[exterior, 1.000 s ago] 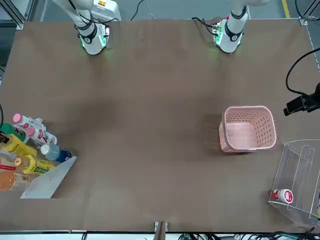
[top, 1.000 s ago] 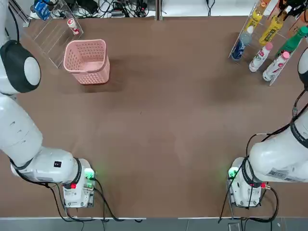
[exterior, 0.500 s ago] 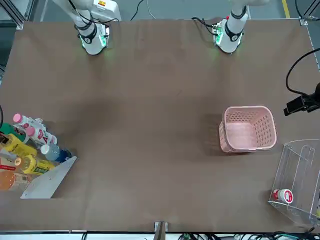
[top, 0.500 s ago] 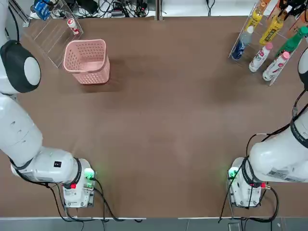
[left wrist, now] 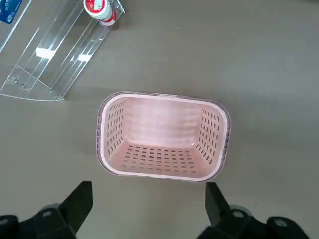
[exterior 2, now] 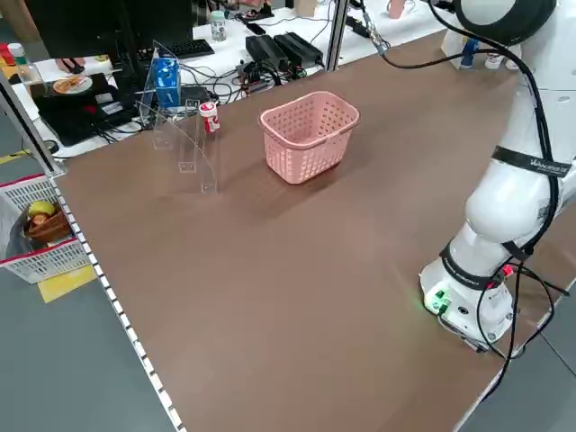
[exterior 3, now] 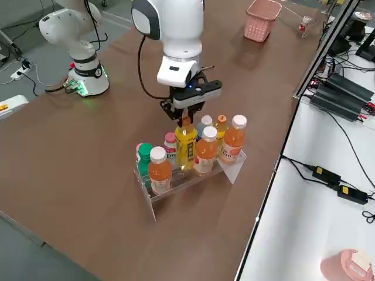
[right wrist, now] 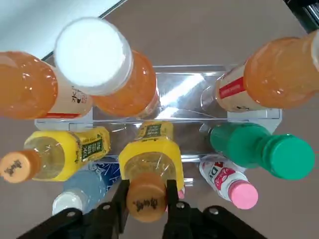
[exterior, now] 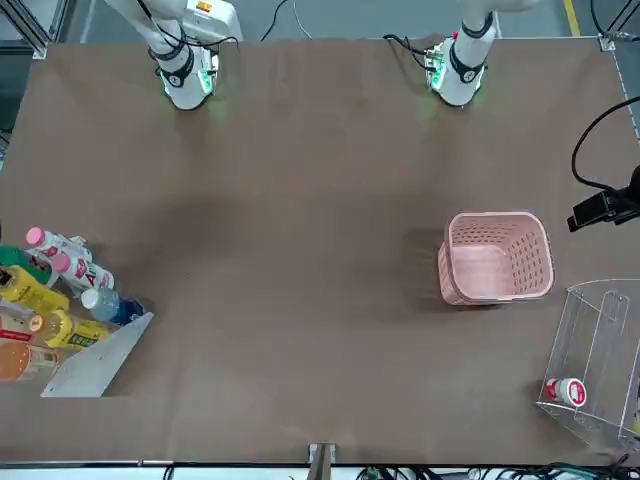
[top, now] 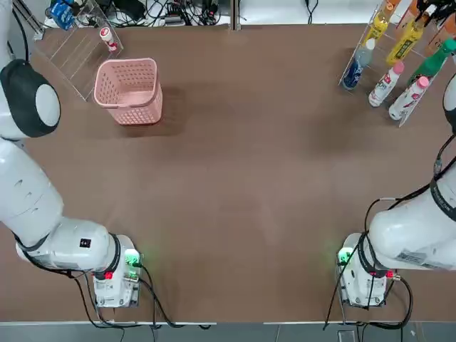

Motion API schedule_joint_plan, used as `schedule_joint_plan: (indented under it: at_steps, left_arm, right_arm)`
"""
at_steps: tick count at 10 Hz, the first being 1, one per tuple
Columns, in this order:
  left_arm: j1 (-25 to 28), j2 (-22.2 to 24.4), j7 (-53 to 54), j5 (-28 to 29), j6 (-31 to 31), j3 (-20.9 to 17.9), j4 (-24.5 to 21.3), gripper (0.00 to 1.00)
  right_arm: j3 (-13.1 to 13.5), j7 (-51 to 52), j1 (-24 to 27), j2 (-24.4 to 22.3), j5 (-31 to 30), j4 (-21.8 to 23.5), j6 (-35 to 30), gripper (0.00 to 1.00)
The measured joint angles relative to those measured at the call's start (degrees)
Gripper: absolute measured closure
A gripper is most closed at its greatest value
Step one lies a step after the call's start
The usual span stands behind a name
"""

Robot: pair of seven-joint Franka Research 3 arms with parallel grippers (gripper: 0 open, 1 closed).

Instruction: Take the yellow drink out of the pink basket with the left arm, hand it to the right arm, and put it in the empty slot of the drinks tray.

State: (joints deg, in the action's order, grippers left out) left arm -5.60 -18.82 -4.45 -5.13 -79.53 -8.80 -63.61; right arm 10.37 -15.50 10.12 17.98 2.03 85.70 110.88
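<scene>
R gripper clenched on yellow drink's cap, bottle below fingertips at drinks tray; L gripper released, fingers apart nr pink basket.

Even, fairly bright indoor light is falling on the table, with no lamp in view. Basket is casting a soft, blurry-edged shadow toward its right in top view. Tray at the right is showing white glare in right wrist view; clear rack is giving small hot spots in left wrist view. Green lights are glowing on both arm bases. White desk is reading very bright in right side view. Nearest bottle caps in right wrist view are looking slightly soft.
</scene>
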Motion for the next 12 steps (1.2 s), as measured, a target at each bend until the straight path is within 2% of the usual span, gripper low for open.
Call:
schedule_joint_plan:
  at_steps: [4,12]
  left_arm:
    - [0.00,0.00,0.00,0.00,0.00,0.00,0.00,0.00]
    - [0.00,0.00,0.00,0.00,0.00,0.00,0.00,0.00]
  right_arm:
    - [-0.04,0.02,0.00,-0.51,0.03,2.85,-0.14,0.66]
    - [-0.07,0.04,0.00,-0.40,0.03,3.83,1.05,0.66]
